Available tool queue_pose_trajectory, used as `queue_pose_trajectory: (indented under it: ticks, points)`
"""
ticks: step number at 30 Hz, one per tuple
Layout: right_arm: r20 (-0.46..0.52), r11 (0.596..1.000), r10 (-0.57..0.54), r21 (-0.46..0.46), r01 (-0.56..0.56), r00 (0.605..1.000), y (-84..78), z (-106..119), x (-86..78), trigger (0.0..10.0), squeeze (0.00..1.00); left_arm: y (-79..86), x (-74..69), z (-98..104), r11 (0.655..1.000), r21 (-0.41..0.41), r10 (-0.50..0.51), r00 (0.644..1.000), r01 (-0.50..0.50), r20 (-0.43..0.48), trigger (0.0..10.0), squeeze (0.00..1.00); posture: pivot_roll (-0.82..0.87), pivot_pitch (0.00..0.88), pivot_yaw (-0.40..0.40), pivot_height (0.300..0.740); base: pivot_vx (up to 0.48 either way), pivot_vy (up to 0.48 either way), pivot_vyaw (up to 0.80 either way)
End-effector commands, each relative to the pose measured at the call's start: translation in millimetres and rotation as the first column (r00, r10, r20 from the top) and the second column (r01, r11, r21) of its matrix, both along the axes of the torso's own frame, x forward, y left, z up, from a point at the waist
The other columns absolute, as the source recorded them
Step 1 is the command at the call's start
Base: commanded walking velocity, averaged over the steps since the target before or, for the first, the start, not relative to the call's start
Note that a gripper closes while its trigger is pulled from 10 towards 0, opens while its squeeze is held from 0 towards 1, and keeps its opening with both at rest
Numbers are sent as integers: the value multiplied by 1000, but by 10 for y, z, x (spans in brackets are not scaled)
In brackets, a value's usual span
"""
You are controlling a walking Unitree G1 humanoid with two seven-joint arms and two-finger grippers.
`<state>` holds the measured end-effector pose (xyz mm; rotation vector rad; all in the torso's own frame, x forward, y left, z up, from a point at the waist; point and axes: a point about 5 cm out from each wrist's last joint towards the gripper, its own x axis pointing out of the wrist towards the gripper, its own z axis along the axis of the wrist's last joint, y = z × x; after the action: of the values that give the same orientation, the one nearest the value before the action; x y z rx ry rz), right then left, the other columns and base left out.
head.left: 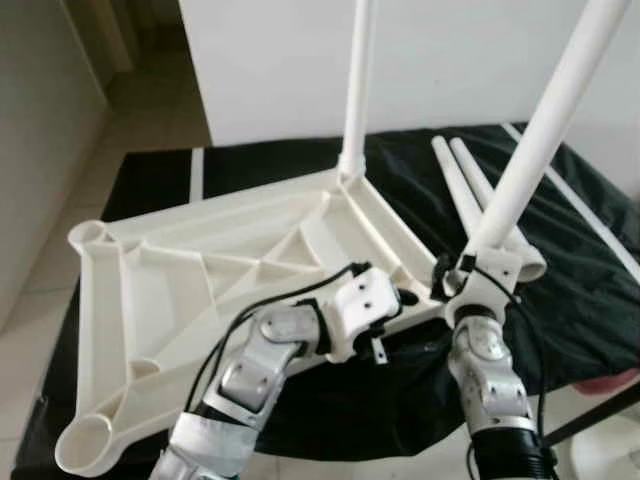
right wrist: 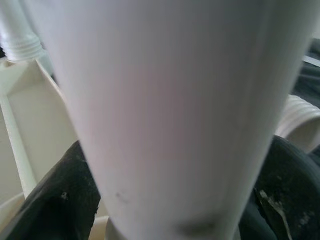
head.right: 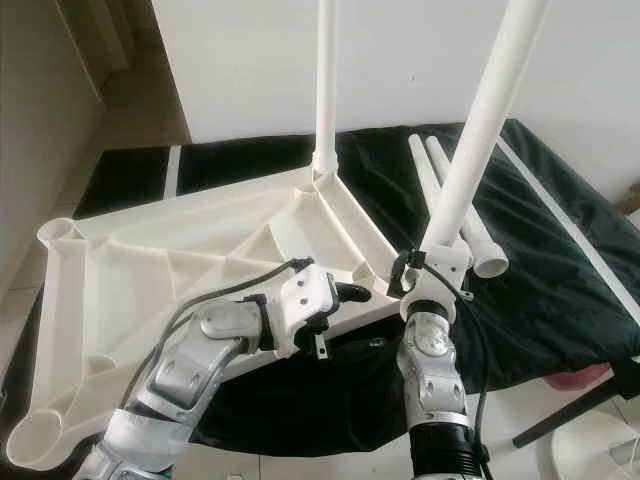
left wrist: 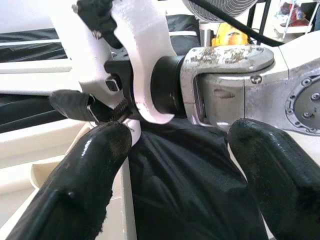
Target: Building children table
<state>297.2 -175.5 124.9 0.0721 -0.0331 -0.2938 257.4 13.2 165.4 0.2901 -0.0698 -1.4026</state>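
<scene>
white leg [head.left: 540, 140] gripped by right tool [head.left: 462, 277].

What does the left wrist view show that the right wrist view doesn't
Left wrist view alone: the left gripper, fingers apart over the black cloth, facing the right arm's wrist joint, with a fan behind.

Right wrist view alone: the right gripper closed around the white table leg, a mounted leg's threaded base, and a loose leg's ribbed end.

Both: the upturned white tabletop's underside.
</scene>
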Motion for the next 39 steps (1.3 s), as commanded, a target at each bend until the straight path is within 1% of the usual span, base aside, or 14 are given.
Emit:
queue_pose_trajectory:
  ticks: [1,2,4,9,10,18,19,20,26,31,32,33,34,39]
  points:
    - [9,1000,19,5,-19,1000,-50,-25,-36,10000,1000,1,42,8,998,-6,65,998,-65,8,10000,0,1,0,2,740,0,0,0]
    - [9,1000,19,5,-19,1000,-50,-25,-36,10000,1000,1,42,8,998,-6,65,998,-65,8,10000,0,1,0,2,740,0,0,0]
    - [27,998,57,-12,-56,998,-141,-24,-78,10000,1000,9,42,7,997,-6,71,997,-71,8,10000,0,5,0,-1,740,0,0,0]
    - [36,991,131,-24,-131,991,-211,-17,-94,10000,1000,16,43,10,997,-6,74,997,-74,8,10000,0,4,0,1,740,0,0,0]
    - [35,966,252,-62,-249,967,-265,10,-71,10000,0,22,46,6,997,-1,73,997,-73,10,10000,0,-3,0,9,740,0,0,0]
    - [23,910,407,-103,-403,913,-328,75,-2,10000,0,2,55,10,998,2,70,997,-70,15,10000,0,-10,0,14,740,0,0,0]
    - [13,871,481,-124,-476,877,-320,89,13,10000,0,-7,60,18,998,-2,69,998,-69,16,10000,0,-10,0,14,740,0,0,0]
    - [13,871,481,-124,-476,877,-320,89,13,10000,0,-7,60,18,998,-2,69,998,-69,16,10000,0,-10,0,14,740,0,0,0]
    - [-59,786,595,-165,-596,802,-301,89,98,10000,0,-20,76,29,998,-3,66,998,-66,19,10000,0,-18,0,19,740,0,0,0]
    - [-86,766,618,-159,-623,781,-316,56,122,10000,0,-17,85,32,998,-2,70,997,-70,22,10000,0,-10,0,16,740,0,0,0]
    - [-91,762,621,-160,-627,778,-329,51,129,8667,0,-15,87,34,997,-3,72,997,-72,23,10000,0,-10,0,16,740,0,0,0]
    - [-99,759,625,-156,-633,774,-343,40,138,3882,0,-11,89,36,997,-3,74,997,-74,23,10000,0,-7,0,13,740,0,0,0]
    - [-115,755,625,-161,-635,772,-363,23,148,0,0,-7,90,38,997,-4,77,997,-77,23,10000,0,-4,0,11,740,0,0,0]
    - [-137,748,626,-172,-641,768,-394,-9,159,0,0,-1,90,36,997,-3,79,997,-79,24,10000,0,-4,0,11,740,0,0,0]
